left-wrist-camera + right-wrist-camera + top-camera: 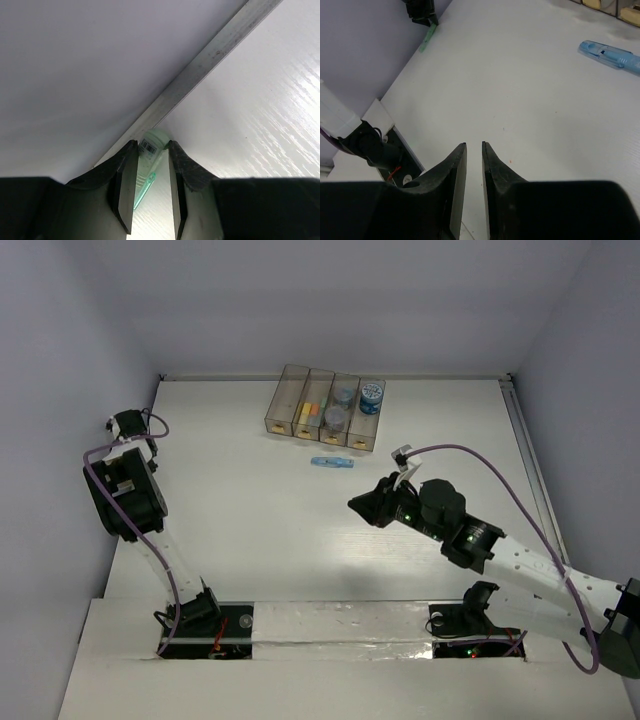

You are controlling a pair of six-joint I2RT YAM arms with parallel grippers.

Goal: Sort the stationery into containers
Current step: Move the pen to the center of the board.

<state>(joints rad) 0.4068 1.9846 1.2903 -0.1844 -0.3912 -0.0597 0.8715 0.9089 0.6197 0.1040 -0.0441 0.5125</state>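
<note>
While most of the stationery already sits in the containers (283, 390) at the top centre of the overhead view, I count two stragglers out on the worktop (250, 540). One is a blue stick (332, 462) lying flat just below the containers, with nothing touching it. The other is a green stick (150, 162) tucked against the metal rail (210, 60) at the far left edge, and that's the one I'm on. My left tool (152, 146) has a finger on each side of its capped end, right up against it, but honestly I can't tell whether it's actually pinching or just bracketing. My right tool (473, 145) hangs over bare worktop right of centre, fingers barely parted, nothing in them. Contents-wise, yellow and orange sticks (308, 412) show in the second container from the left, rolls (372, 392) fill the two on the right, and the leftmost looks about empty. So I'd call it nearly done, with two sticks left to drop in, assuming nothing hides behind the arms.
</note>
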